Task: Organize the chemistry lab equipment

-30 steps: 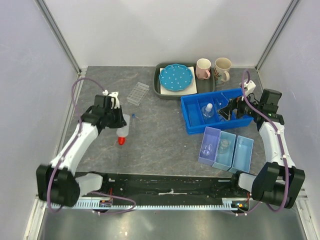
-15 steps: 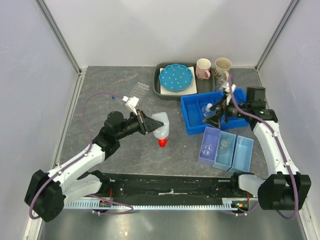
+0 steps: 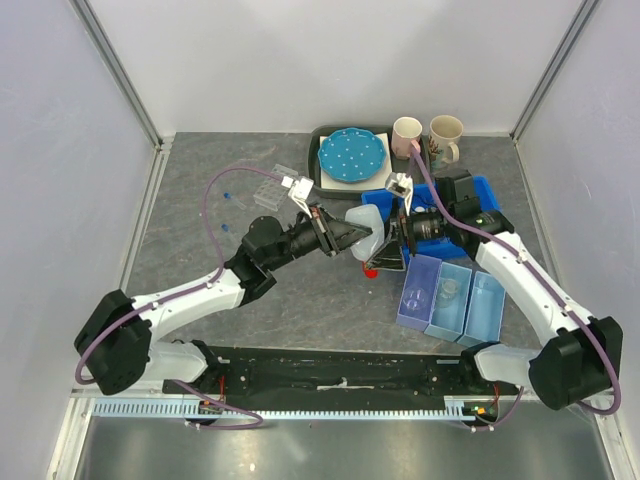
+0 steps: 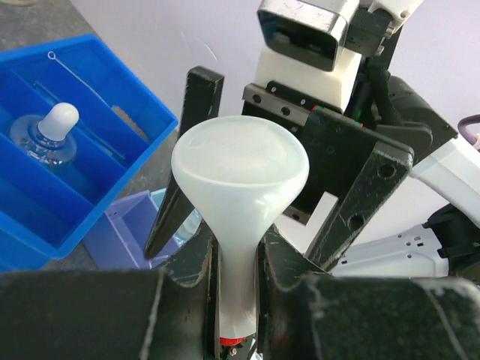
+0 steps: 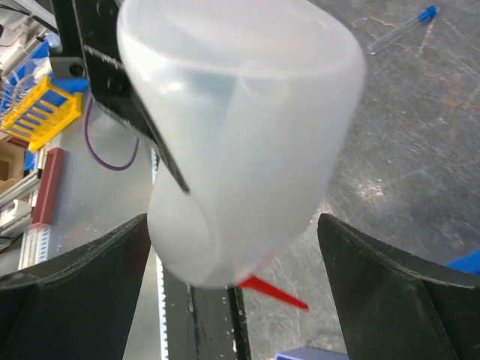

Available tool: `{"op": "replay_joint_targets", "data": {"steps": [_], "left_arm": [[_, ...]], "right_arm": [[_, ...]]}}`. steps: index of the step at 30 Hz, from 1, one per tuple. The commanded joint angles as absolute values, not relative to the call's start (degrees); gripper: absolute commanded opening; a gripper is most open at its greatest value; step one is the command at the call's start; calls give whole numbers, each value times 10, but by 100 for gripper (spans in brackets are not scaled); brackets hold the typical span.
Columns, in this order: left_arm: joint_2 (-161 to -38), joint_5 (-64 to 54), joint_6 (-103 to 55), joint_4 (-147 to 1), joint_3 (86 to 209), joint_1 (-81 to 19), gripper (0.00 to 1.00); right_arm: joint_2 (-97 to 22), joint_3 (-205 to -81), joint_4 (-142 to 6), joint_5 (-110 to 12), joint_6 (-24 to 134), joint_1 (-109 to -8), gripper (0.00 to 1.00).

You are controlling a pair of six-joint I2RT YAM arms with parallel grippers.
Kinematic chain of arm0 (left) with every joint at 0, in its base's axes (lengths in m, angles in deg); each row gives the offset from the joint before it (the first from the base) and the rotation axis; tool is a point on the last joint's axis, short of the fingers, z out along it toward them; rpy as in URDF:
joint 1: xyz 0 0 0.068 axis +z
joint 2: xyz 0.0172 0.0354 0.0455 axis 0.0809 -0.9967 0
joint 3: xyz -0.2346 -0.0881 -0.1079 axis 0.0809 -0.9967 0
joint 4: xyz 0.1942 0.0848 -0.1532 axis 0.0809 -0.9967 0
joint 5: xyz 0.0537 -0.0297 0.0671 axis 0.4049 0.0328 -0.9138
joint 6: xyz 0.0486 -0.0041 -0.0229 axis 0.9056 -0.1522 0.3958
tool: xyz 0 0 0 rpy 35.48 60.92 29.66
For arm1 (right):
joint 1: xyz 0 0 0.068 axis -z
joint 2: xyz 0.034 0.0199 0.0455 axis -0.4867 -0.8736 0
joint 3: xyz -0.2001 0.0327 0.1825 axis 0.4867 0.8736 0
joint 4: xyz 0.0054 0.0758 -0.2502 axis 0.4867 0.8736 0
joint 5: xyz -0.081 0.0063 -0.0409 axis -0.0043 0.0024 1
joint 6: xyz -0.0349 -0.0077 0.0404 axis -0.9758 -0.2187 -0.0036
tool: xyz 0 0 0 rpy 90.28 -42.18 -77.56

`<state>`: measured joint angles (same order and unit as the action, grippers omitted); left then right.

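Two arms (image 3: 185, 298) meet — left fingers (image 4: 192, 259) pinch bottle (image 4: 240, 174).

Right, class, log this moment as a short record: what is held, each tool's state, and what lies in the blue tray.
held item: red-capped bottle, between the two arms
left tool: shut on the bottle, squeezing its middle
right tool: open, straddling the bottle's lower body, not clamped
blue tray: stoppered flask and a thin brush
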<state>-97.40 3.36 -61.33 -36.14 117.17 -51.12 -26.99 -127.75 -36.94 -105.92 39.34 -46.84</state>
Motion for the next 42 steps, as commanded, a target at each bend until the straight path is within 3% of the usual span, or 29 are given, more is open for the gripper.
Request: {"op": "replay_joint_targets", "data": {"steps": [1,6,9,12,13,16,17,19,20,23,30,36,42], "left_arm": [[-989,-11,-624,-292,1196,-528,4],[-991,-32,-625,-284,1189,-539,5],[-986,-42,-625,-284,1181,-541,5],[-979,-52,-620,-298,1176,-540,6],[-973,-54,-616,-307,1176,-540,7],[-962,-61,-611,-321,1168,-540,18],[-958,-63,-611,-325,1165,-540,29],[-939,-67,-604,-351,1161,-539,45],[-932,-69,-600,-367,1161,-538,58],[-895,-82,-570,-455,1170,-531,78],[-798,-102,-377,-765,1249,-471,86],[-774,-179,-131,-1013,1359,-436,89],[-752,-251,-61,-1005,1304,-436,89]], "right_arm": [[-282,-1273,-453,-1069,478,-499,98],[-306,-1292,-460,-1076,518,-507,97],[-313,-1303,-462,-1079,523,-507,91],[-315,-1304,-460,-1097,521,-507,63],[-313,-1300,-459,-1090,521,-507,45],[-299,-1292,-454,-1075,507,-507,29],[-291,-1292,-451,-1061,500,-507,27],[-283,-1293,-422,-1039,461,-507,26],[-276,-1296,-405,-1009,440,-507,26],[-268,-1312,-333,-918,364,-506,26],[-250,-1369,-191,-721,233,-458,27],[-258,-1396,-8,-656,62,-335,28],[-220,-1328,50,-535,-40,-271,30]]}}
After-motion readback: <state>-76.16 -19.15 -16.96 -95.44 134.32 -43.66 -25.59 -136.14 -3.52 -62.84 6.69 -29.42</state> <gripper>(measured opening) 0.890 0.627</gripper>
